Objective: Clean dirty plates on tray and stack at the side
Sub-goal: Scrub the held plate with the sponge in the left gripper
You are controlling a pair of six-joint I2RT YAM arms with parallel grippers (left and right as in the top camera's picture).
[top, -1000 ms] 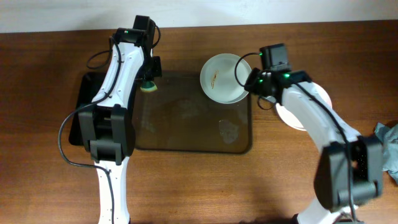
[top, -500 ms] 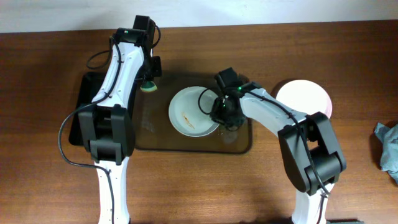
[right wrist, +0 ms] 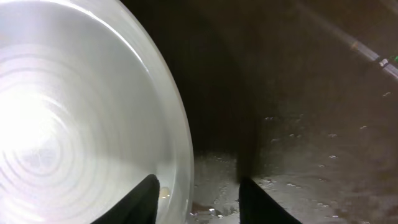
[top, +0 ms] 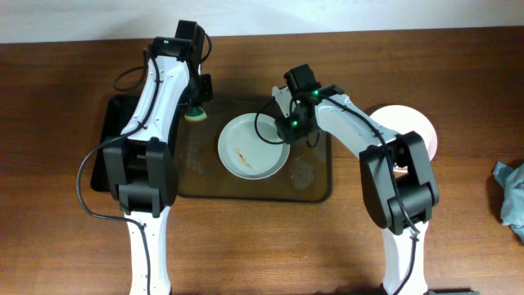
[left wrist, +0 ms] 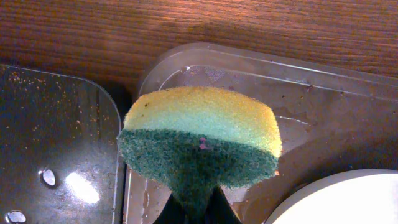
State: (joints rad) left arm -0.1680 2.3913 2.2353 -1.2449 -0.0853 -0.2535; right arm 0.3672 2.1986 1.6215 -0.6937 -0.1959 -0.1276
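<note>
Smeared white plate (top: 253, 156): centre of brown tray (top: 315, 190). Right claw (top: 288, 129): released, at plate rim. Left claw (left wrist: 196, 214): clenched on sponge (left wrist: 199, 143), over tray corner. Second plate (top: 416, 123), cloth (top: 512, 201): worktop (top: 246, 246), right.

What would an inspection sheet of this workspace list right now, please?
Surface: wooden table.
Job's things: white plate, with an orange-brown smear, lies on the brown tray; second plate on the table at the right, partly behind the right arm.
Clutter: black tray at the left; grey-blue cloth at the right edge.
Grippers: left gripper shut on a sponge; right gripper open, astride the white plate's rim.
Cables: black cable loops beside the left arm.
Surroundings: pale wall along the top.
</note>
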